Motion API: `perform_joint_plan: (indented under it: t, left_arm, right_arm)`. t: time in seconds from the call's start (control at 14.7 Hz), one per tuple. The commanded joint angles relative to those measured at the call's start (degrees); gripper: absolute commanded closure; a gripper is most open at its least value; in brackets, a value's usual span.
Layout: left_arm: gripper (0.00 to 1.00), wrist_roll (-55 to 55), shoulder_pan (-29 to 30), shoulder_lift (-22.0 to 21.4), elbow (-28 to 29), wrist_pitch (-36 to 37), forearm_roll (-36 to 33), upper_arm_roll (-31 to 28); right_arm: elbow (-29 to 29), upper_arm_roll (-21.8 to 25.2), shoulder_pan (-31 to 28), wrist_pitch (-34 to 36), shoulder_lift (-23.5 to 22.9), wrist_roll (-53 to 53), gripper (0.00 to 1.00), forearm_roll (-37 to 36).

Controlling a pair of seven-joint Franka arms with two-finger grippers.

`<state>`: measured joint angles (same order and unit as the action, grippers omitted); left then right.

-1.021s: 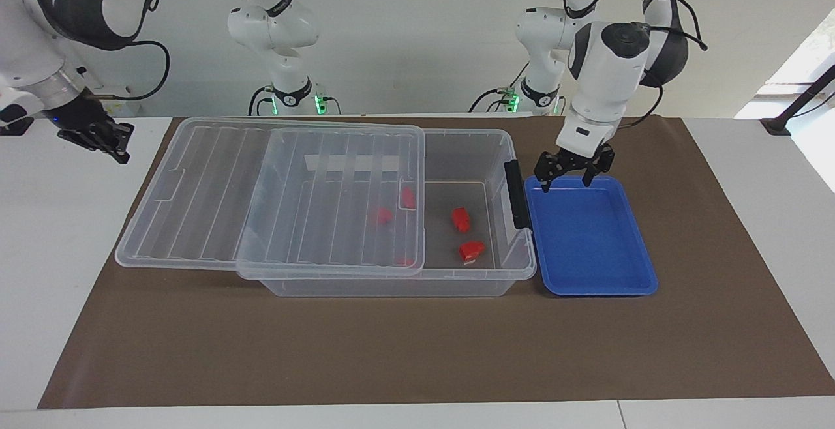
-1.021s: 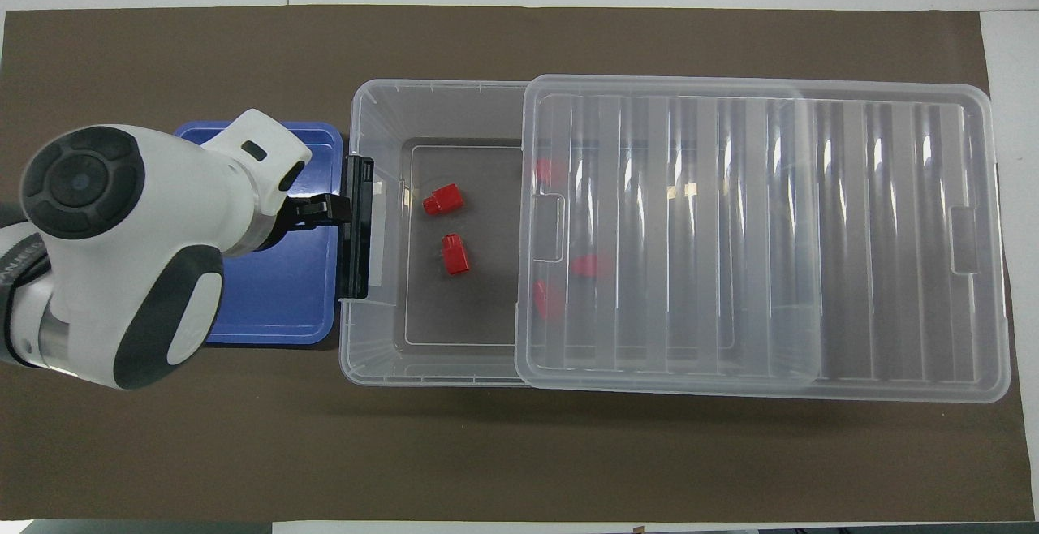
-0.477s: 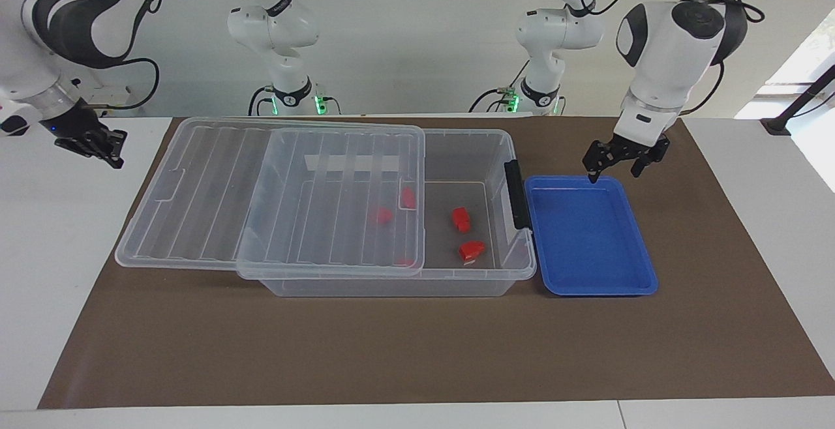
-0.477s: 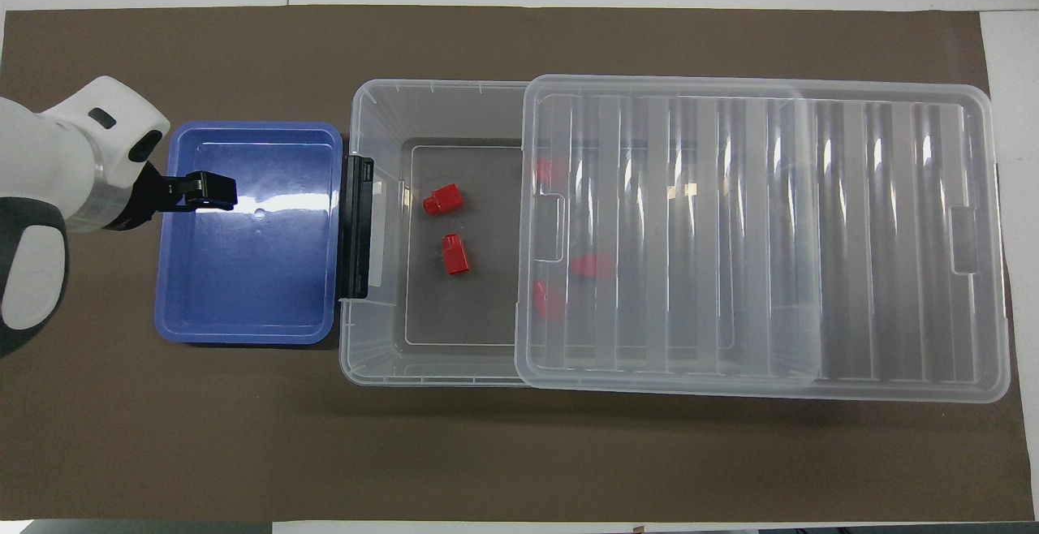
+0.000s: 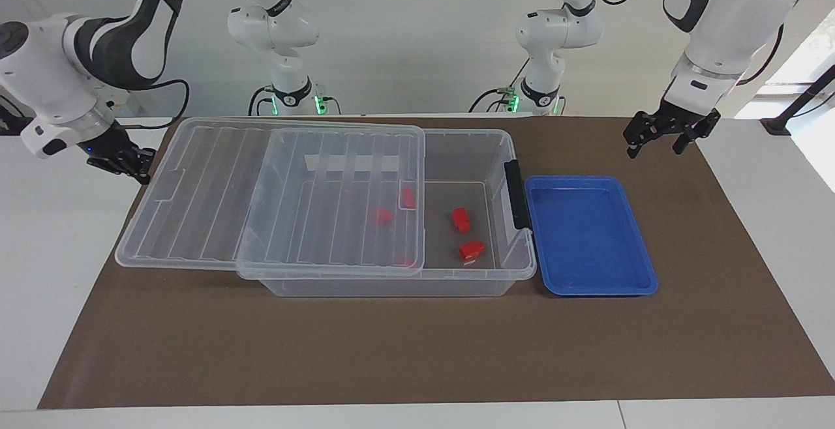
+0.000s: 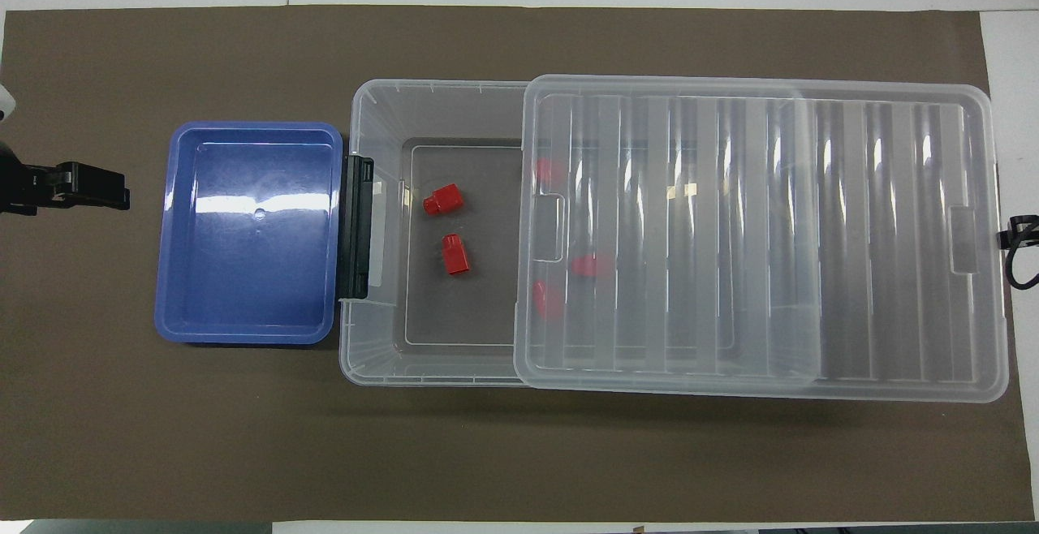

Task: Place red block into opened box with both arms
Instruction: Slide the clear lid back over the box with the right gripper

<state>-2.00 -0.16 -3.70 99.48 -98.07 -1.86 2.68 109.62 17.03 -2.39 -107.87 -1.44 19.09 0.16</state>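
On the brown mat, the red blocks (image 5: 461, 219) lie inside the box (image 5: 515, 266), well apart from both empty grippers, the left gripper (image 5: 660, 135) spread wide, the right gripper (image 5: 127, 160) shut; placing seems done, perhaps lid (image 5: 215, 188) closing follows.

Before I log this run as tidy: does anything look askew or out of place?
Only the lid: it lies slid sideways, overhanging the box toward the right arm's end. Red blocks lie inside; the blue tray is empty.

left end effector (image 5: 657, 134): off blue tray (image 5: 590, 236), now over mat | right end effector (image 5: 130, 158): closer to lid (image 5: 274, 194)
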Motion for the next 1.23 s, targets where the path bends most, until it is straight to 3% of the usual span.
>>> perform_joint_plan:
  t: [0.0, 1.16]
  left_arm:
    - [0.0, 1.48, 1.04, -0.87, 0.27, 1.48, 0.89, 0.57]
    - [0.0, 0.86, 1.04, -0.96, 0.28, 1.04, 0.8, 0.75]
  right_arm:
    - [2.44, -1.64, -0.16, -1.64, 1.43, -2.38, 1.0, 0.02]
    - [4.72, -13.07, 0.19, -5.77, 1.17, -19.43, 1.0, 0.63]
